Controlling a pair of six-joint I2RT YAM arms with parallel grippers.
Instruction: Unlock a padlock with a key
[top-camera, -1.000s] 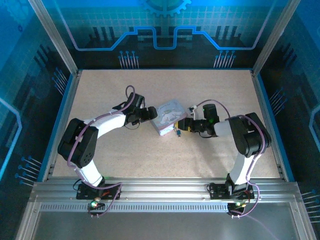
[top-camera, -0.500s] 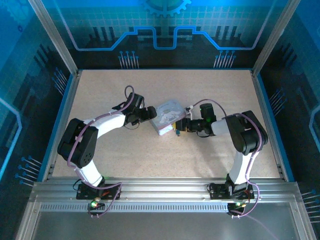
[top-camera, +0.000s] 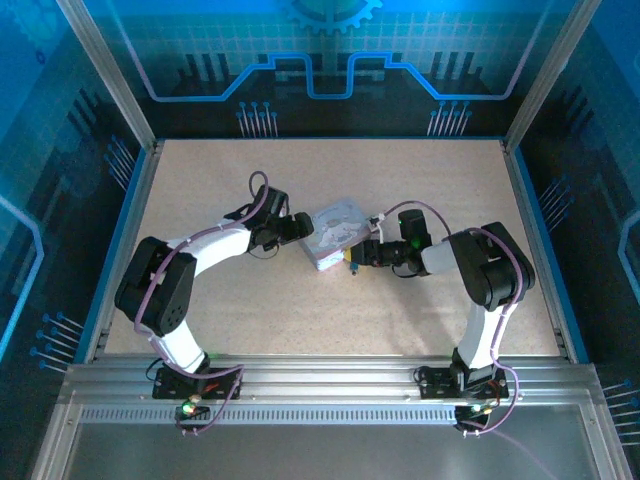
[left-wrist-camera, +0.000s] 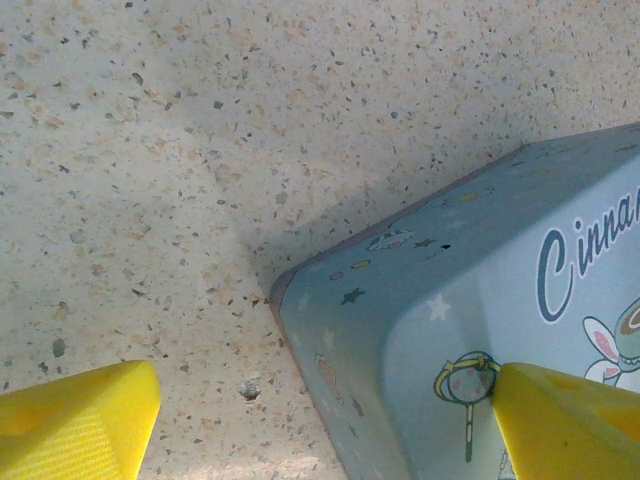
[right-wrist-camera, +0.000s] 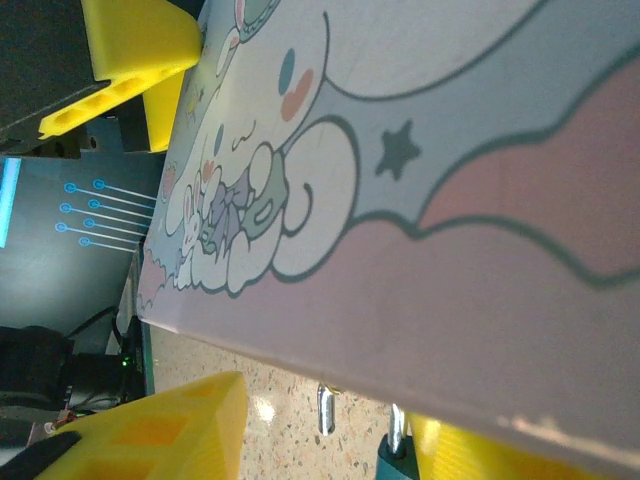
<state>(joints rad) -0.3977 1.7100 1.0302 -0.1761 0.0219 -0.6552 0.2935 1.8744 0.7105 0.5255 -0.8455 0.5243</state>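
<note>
The tiny padlock (top-camera: 352, 264) hangs at the near corner of the pale cartoon tin (top-camera: 336, 232). In the right wrist view its silver shackle (right-wrist-camera: 325, 409) pokes out under the tin's (right-wrist-camera: 430, 240) edge, with a teal body below. My right gripper (top-camera: 360, 254) (right-wrist-camera: 325, 450) is open around it, and the shackle's second leg touches the right finger (right-wrist-camera: 480, 458). My left gripper (top-camera: 302, 228) (left-wrist-camera: 320, 430) is open wide astride the tin's (left-wrist-camera: 480, 300) far-left corner, one yellow finger (left-wrist-camera: 565, 420) over the lid. The key is hidden.
The speckled table (top-camera: 250, 290) is walled by blue rails and a metal frame (top-camera: 320, 385) at the near edge. Both arms reach inward and meet at the tin. The left gripper's yellow finger (right-wrist-camera: 130, 60) sits just beyond the tin in the right wrist view.
My right gripper has slid left, closing in on the tin's near corner and the padlock. The left arm and the tin have stayed put.
</note>
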